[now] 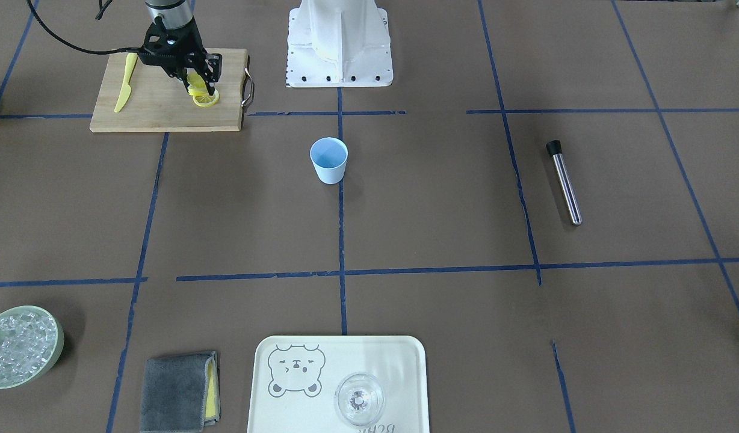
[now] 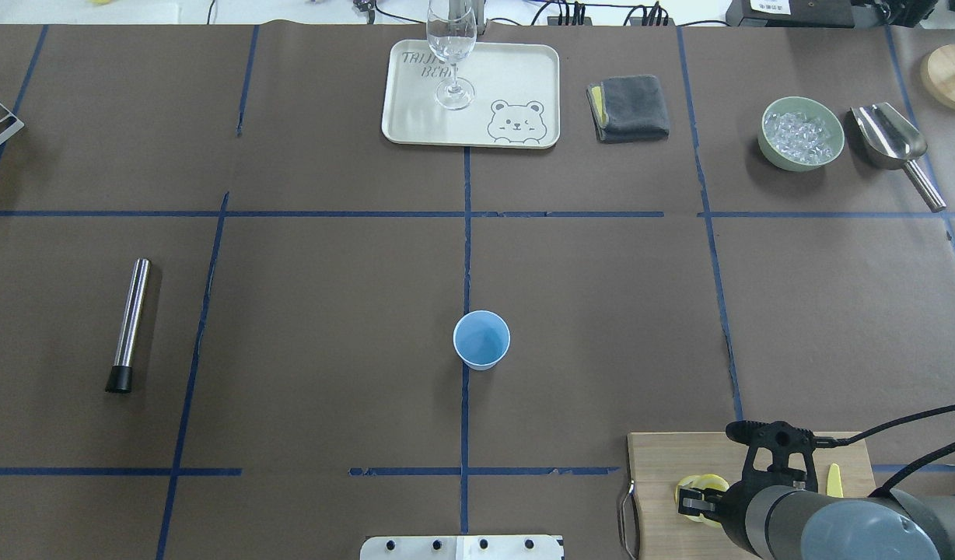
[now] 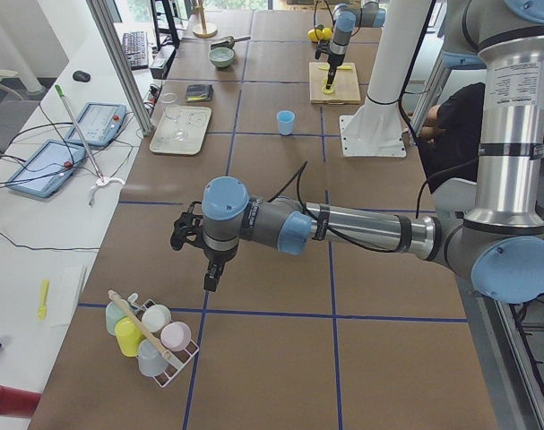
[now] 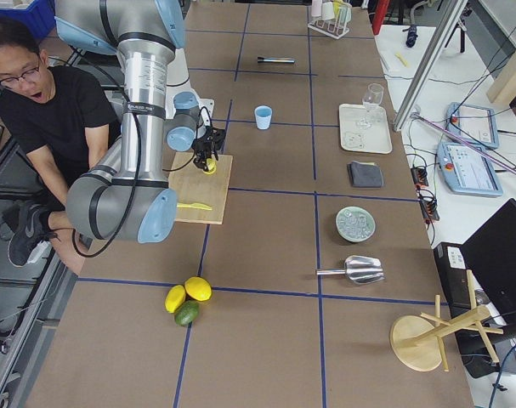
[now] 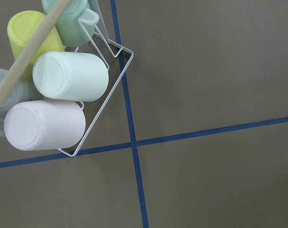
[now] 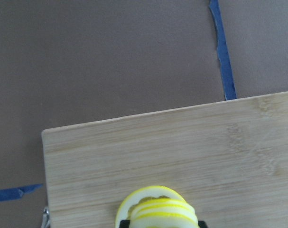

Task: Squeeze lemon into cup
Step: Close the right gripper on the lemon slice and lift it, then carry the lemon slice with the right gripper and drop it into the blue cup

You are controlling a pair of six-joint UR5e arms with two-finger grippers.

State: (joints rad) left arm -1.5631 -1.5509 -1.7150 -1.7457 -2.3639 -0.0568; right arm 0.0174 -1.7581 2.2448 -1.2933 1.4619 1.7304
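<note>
Right gripper lowered over cutting board, fingers pressed onto lemon, which is pinched between them. Second slice laid flat on board directly beneath; contact between the two cannot be told. Yellow knife laid at board's other end. Cup stood upright at table centre, well apart from board. Left gripper held above mug rack; finger spread cannot be told.
</note>
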